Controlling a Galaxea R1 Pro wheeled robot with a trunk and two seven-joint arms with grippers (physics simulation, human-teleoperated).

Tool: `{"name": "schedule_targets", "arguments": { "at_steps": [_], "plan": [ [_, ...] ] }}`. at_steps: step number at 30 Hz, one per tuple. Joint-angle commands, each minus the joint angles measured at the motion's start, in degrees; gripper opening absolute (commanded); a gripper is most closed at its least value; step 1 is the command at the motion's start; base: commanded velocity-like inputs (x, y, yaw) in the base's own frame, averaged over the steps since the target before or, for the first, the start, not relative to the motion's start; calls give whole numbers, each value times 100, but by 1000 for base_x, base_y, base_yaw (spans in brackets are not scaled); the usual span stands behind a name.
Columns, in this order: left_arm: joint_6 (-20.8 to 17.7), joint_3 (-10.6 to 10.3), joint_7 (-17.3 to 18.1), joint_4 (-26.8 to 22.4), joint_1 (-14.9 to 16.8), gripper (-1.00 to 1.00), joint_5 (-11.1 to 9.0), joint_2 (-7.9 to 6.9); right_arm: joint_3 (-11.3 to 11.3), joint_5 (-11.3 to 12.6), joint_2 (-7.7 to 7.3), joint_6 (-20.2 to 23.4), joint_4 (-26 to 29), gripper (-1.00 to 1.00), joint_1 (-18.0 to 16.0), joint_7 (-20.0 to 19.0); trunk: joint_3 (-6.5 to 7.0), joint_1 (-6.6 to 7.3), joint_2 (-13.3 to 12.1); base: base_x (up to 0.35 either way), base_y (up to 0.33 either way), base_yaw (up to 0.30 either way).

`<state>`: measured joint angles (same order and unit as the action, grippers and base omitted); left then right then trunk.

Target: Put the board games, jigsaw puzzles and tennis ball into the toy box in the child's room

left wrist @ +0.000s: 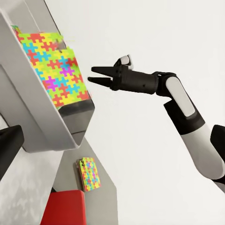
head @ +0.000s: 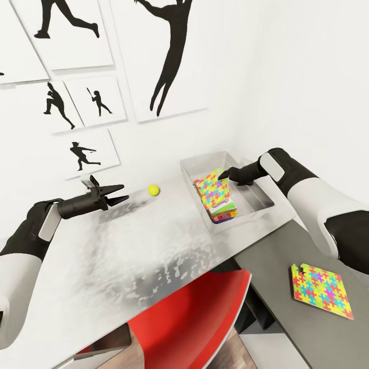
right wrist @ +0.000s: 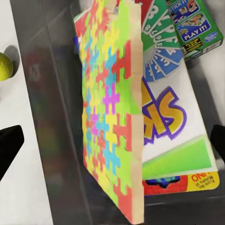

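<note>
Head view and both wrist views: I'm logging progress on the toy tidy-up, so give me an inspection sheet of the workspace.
Surface: table pale grey mottled, joined by a lower dark cabinet top.
Job's things: toy box holds a tilted jigsaw puzzle over board games; tennis ball on the table; second puzzle on the cabinet top.
Clutter: nothing seen.
Grippers: left gripper open, empty; right gripper open above the box.
Cables: nothing seen.
Surroundings: red chair, wall silhouettes.

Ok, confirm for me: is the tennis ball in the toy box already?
No, the tennis ball lies on the table, apart from the toy box.
</note>
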<state>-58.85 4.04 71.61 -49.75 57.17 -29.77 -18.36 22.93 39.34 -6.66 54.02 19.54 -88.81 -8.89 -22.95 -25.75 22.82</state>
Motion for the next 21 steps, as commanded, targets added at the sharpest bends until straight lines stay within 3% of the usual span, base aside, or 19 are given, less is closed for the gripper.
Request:
{"name": "schedule_targets", "arguments": {
  "at_steps": [1, 21],
  "plan": [
    [-39, 0, 11, 0, 4, 100, -5, -1, 24, -51, -5, 12, 0, 100, -5, -60, -10, -3, 10, 0, 0, 0],
    [-39, 0, 21, 0, 4, 100, 7, -1, 18, -52, -5, 8, 6, 100, -5, -60, -10, -3, 10, 0, 0, 0]
  ]
}}
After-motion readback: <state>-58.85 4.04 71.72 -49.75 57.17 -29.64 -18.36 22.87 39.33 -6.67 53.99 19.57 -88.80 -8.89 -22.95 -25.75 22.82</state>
